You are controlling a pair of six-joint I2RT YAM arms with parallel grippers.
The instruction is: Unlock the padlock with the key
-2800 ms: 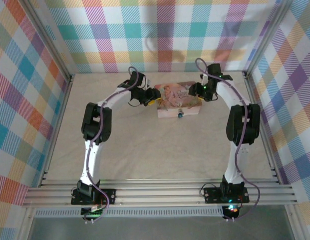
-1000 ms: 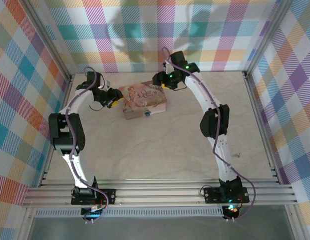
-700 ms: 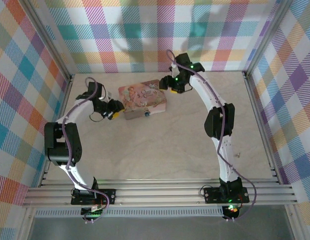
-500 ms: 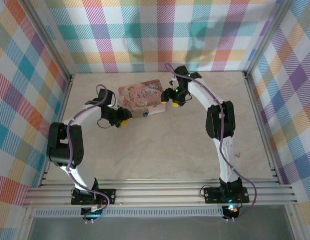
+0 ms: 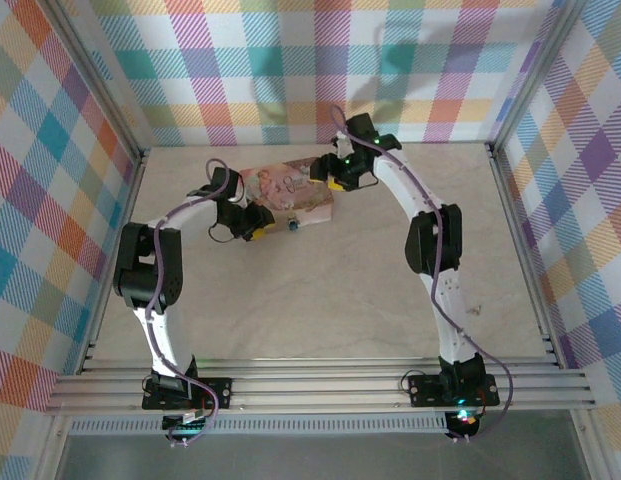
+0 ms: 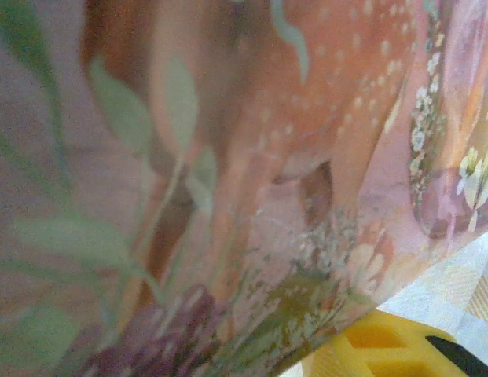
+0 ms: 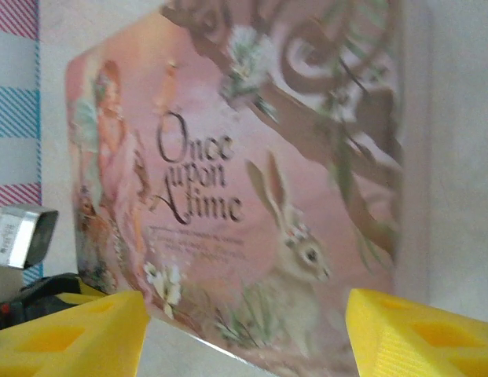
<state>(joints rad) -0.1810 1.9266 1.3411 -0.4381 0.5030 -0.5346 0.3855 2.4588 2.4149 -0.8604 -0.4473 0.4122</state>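
The padlock [image 5: 293, 223] is a tiny dark blue speck hanging at the front side of the pink illustrated tin [image 5: 288, 192]. My left gripper [image 5: 252, 229] sits against the tin's front-left corner. In the left wrist view the tin [image 6: 228, 157] is blurred and very close, and one yellow finger [image 6: 377, 353] stands far to the right; the other finger is hidden behind the tin. My right gripper [image 5: 336, 181] hovers at the tin's right end. Its jaws [image 7: 244, 338] stand wide apart over the lid [image 7: 244, 196] with nothing held. The key is hidden.
The tin lies near the back of the beige table [image 5: 320, 300], close to the plaid back wall [image 5: 310, 70]. Metal frame rails [image 5: 320, 385] run along the near edge. A small silvery block [image 7: 20, 234] shows beyond the tin's far side.
My left gripper has come left and slightly down to the tin's front-left corner. The right gripper has lifted slightly toward the tin's back-right end.
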